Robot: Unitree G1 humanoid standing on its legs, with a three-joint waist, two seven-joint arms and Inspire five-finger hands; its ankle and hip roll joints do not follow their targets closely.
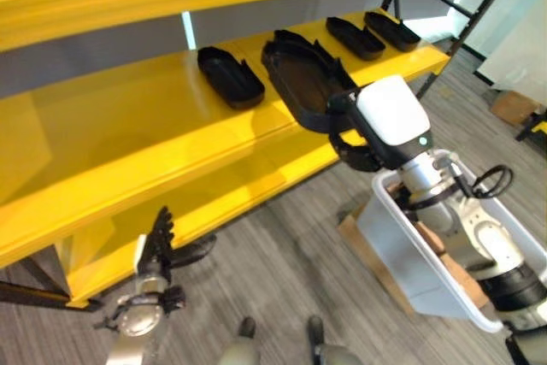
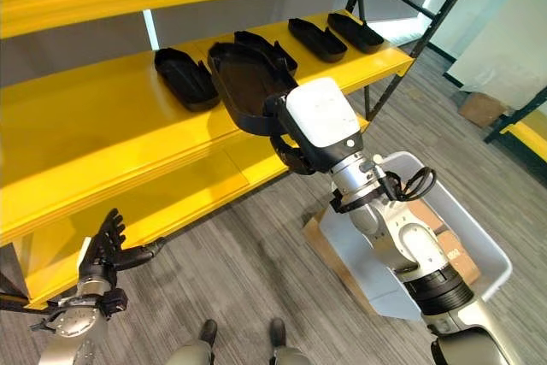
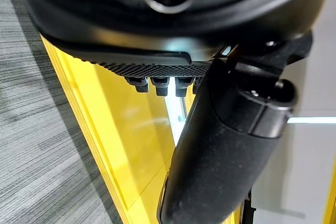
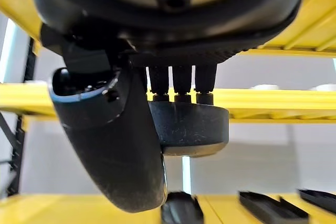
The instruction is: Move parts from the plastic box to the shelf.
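My right hand (image 1: pixel 352 150) is shut on a large black oval tray-like part (image 1: pixel 301 83), fingers and thumb pinching its near rim (image 4: pixel 191 127). The part hangs tilted over the front edge of the yellow shelf's middle level (image 1: pixel 128 121); I cannot tell whether it touches the board. Four smaller black parts lie on that level: one to its left (image 1: pixel 229 76), one partly hidden behind it and two at the far right (image 1: pixel 355 38), (image 1: pixel 391 30). The pale plastic box (image 1: pixel 395 250) stands on the floor under my right arm. My left hand (image 1: pixel 159 241) hangs open low by the bottom shelf, holding nothing.
Flattened cardboard (image 1: pixel 357 244) lies beneath the plastic box. A brown carton (image 1: pixel 513 107) sits on the floor at the far right. The shelf's black legs (image 1: pixel 444 61) stand at its right end. The lower yellow level (image 1: pixel 214 203) juts out near my left hand.
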